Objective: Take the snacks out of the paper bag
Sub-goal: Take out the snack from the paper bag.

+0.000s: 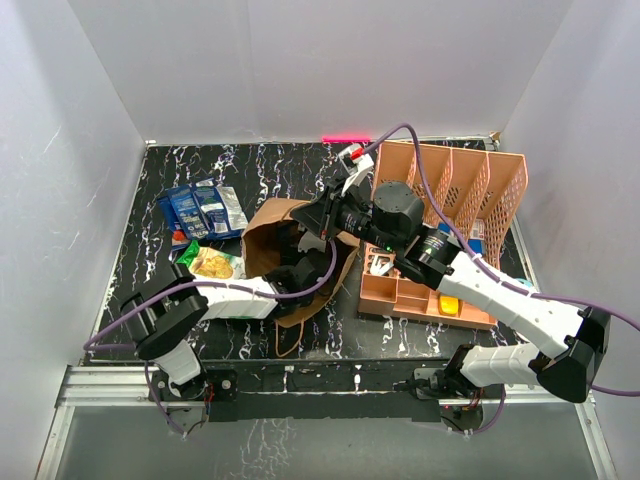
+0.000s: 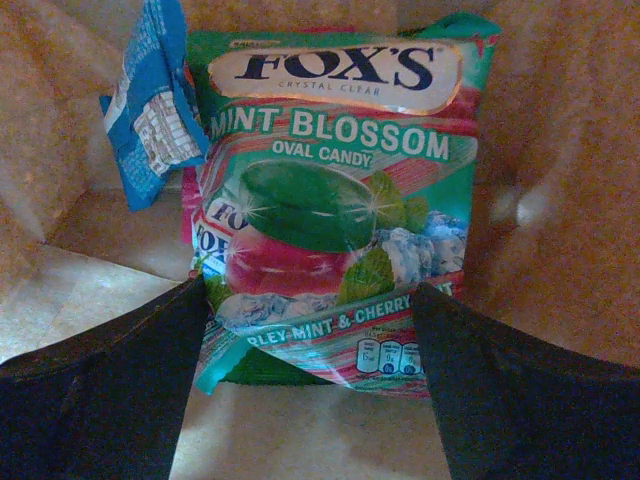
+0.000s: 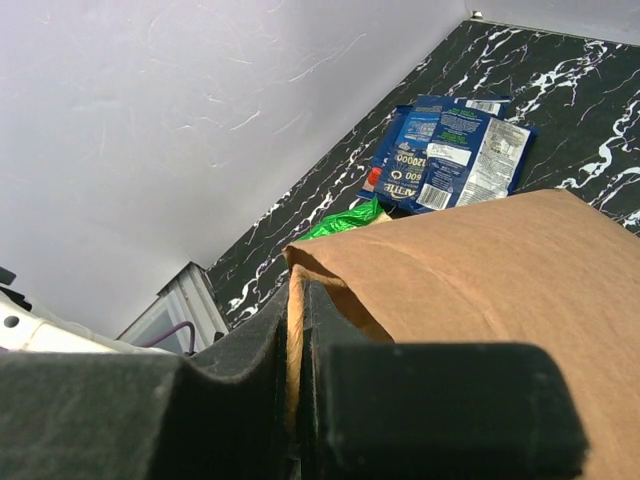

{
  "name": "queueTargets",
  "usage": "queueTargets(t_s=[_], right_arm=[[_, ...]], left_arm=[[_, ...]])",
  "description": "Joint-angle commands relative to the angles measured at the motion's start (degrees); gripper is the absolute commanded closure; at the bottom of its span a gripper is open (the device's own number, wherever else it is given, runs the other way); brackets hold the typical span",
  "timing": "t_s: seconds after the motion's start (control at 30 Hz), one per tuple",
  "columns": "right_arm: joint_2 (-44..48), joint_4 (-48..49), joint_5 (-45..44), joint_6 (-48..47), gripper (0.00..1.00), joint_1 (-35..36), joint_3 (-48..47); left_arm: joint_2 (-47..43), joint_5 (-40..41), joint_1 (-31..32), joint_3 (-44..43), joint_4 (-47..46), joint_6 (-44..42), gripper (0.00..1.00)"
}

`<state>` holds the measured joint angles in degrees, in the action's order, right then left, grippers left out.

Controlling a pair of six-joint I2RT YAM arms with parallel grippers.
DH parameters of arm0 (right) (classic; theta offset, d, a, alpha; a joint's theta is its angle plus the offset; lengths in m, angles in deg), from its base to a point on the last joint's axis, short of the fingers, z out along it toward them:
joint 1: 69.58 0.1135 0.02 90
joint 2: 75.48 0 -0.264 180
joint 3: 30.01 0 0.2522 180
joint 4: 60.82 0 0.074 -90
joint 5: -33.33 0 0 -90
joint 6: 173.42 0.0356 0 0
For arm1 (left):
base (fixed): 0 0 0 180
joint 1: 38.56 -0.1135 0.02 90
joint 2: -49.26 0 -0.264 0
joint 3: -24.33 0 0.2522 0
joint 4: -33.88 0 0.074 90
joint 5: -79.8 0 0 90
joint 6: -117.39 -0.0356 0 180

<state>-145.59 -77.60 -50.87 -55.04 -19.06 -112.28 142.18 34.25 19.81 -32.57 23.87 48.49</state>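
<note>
So the left gripper (image 2: 310, 400) is seen deep inside the paper bag (image 2: 560, 150), spread wide with nothing pinched. The bottom edge of a green Fox's mint packet (image 2: 335, 200) sits right between the fingers (image 2: 100, 400), though actual contact can't be made out. A blue packet (image 2: 150, 100) is tucked behind it at 10 o'clock. The right gripper (image 3: 298, 330) is clamped tight on the bag's rim, so the mouth is being held up.

Looks like the reach-in for the next snack. Next up, the jaws probably need to be closed on that lower edge and the packet drawn straight back out while the rim is kept pinned.

The bag's insides are shown up close by the left wrist view, and the rim pinch by the right wrist view, and both can be seen from the top view too. From the top view, the bag is seen mid-tabletop (image 1: 240, 160), with a pile of blue packets (image 1: 200, 210) already out at 10 o'clock of it, a green-and-yellow packet (image 1: 212, 263) at 9 o'clock and a peach basket (image 1: 450, 200) at 3 o'clock.
</note>
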Motion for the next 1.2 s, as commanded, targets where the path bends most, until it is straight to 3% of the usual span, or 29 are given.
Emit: queueTargets(t_s=[0.0,0.17,0.4,0.6,0.93,1.07,1.17], right_arm=[[2.2,1.9,-0.8,-0.5,0.93,0.0,-2.7],[2.4,1.9,-1.0,-0.4,0.93,0.0,-2.3],[2.9,1.8,-2.5,-0.7,0.93,0.0,-1.8],[2.9,1.7,-3.1,-0.9,0.93,0.0,-1.8],[3.3,1.3,-3.8,-0.9,0.93,0.0,-1.7],[3.2,1.4,-3.5,-0.9,0.93,0.0,-1.8],[3.1,1.5,-3.3,-0.8,0.93,0.0,-1.8]], left_arm=[[1.8,2.0,-1.3,-1.6,0.4,0.9,0.21],[2.6,1.3,-2.5,-1.1,0.1,-1.0,0.33],[-4.9,-5.3,-2.5,-0.5,2.1,-3.1,0.76],[-10.0,-9.6,-2.5,-0.1,4.0,-3.7,1.0],[-13.9,-11.0,-2.5,1.2,8.0,0.3,1.0],[-12.5,-8.7,-2.6,-0.6,14.6,5.9,0.5],[-10.6,-6.6,-2.8,-1.9,18.4,9.0,0.34]])
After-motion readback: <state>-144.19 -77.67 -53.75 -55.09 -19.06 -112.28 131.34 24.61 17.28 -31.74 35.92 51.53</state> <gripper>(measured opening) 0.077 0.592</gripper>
